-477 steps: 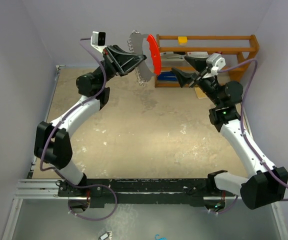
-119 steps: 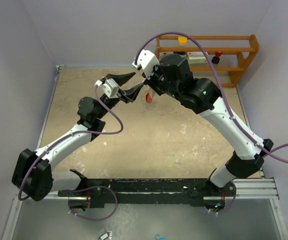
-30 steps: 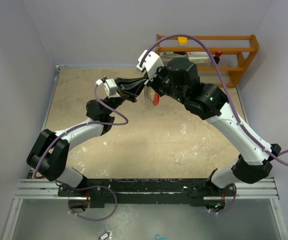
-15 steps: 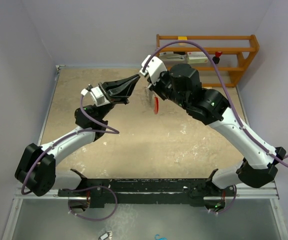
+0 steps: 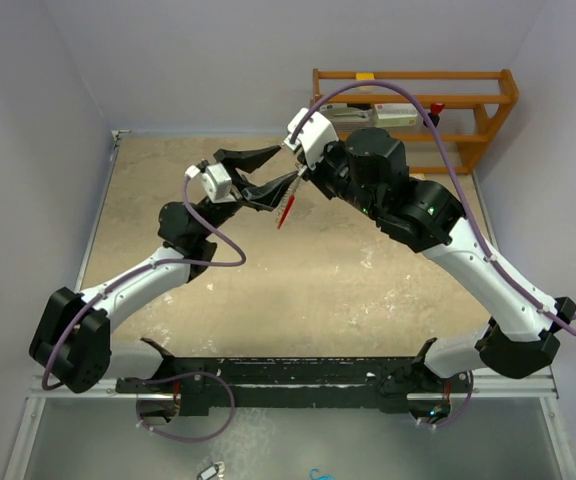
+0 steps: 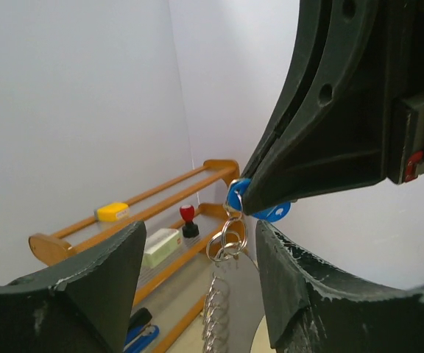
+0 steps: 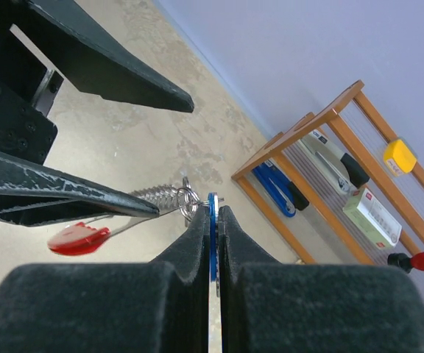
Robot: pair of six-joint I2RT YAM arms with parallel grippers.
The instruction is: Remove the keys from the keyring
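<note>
The head of the blue-headed key (image 7: 212, 206) is pinched between the closed fingers of the right pincer (image 7: 213, 218), so only a thin blue edge is shown. From the left wrist, part of its head is covered by that pincer's tip. Whether other keys hang on the keyring (image 6: 227, 239) cannot be told, and from above its rings are too small to be resolved. The chain (image 6: 216, 309) is cut off by the lower edge. The fob (image 5: 285, 208) is seen edge-on from above. The wooden rack (image 5: 468, 75) is partly masked by the right arm.
</note>
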